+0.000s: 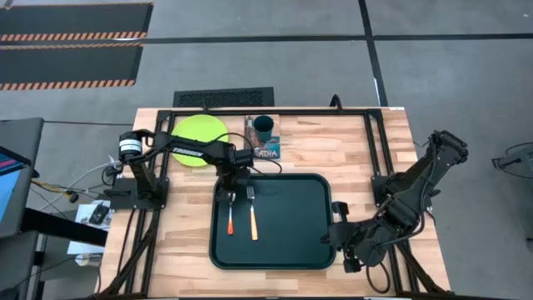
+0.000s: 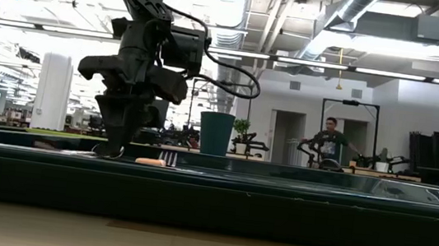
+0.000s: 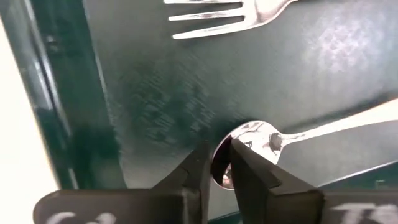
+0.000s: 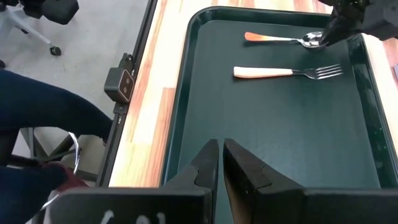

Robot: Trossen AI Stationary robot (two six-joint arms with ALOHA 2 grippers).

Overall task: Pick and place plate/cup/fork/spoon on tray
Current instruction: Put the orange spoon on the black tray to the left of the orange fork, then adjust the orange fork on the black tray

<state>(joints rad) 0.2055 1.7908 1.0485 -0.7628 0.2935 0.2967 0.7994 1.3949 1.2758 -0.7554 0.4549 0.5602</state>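
Left end effector (image 1: 231, 191): lowered onto the far left corner of the large dark green rectangular tray (image 1: 308, 242); its dark fingers (image 3: 252, 177) pinched on the silver bowl of the slim red-orange-handled spoon (image 1: 231, 216)
Right end effector (image 1: 341, 236): at the tray's right rim near the worktop's near right, fingers drawn together with only a slit between them, holding nothing
Spoon: flat on the tray floor at the left side, bowl toward the far edge, handle toward the near edge
Slim orange-handled fork with silver tines (image 1: 252, 214): flat on the tray just right of the spoon, roughly parallel, not touching it
Flat round lime-green plate (image 1: 202, 132): on the light wooden worktop (image 1: 333, 150) beyond the tray, partly under the left arm
Small dark teal-green cup (image 1: 263, 127): upright, beside the plate, standing on a small picture book (image 1: 267, 152)
Background: a person (image 2: 331, 141) stands in the room behind
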